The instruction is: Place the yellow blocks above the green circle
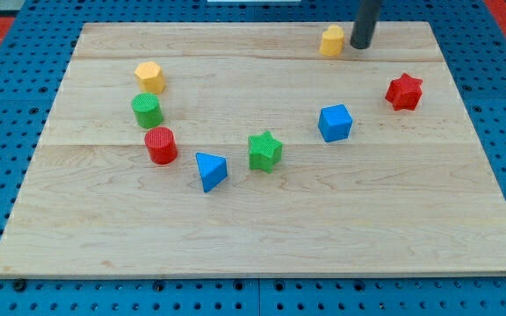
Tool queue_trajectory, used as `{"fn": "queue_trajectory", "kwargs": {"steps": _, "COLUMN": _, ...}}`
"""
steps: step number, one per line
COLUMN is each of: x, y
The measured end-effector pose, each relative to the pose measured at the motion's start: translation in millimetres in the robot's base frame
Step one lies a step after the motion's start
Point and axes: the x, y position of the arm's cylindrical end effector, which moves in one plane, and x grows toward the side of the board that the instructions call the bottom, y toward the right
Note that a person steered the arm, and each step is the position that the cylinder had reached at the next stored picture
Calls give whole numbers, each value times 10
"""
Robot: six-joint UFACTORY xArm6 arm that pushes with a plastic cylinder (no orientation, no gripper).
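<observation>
The blue plastic triangular block [211, 169] lies nearest; my tip [360, 44], a jawless end effector holding nothing, is very near the squat yellow block's [331, 40] right side.

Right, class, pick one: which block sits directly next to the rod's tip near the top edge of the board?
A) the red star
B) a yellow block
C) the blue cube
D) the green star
B: my tip stands just to the view's right of a yellow block near the board's top edge, very close to it; whether they touch is unclear.
</observation>
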Motion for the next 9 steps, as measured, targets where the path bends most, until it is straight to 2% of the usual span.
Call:
{"fn": "queue_trajectory", "kwargs": {"steps": 1, "x": -144, "y": -606}}
{"fn": "queue_trajectory", "kwargs": {"steps": 2, "x": -144, "y": -1550}}
{"fn": "queue_trajectory", "kwargs": {"steps": 3, "x": -220, "y": -2127}}
{"fn": "queue_trajectory", "kwargs": {"steps": 4, "x": -447, "y": -2237}}
{"fn": "queue_trajectory", "kwargs": {"steps": 6, "x": -477, "y": -2647}}
{"fn": "queue_trajectory", "kwargs": {"steps": 7, "x": -308, "y": -2849}}
{"fn": "queue_trajectory", "kwargs": {"steps": 9, "x": -271, "y": -2841}}
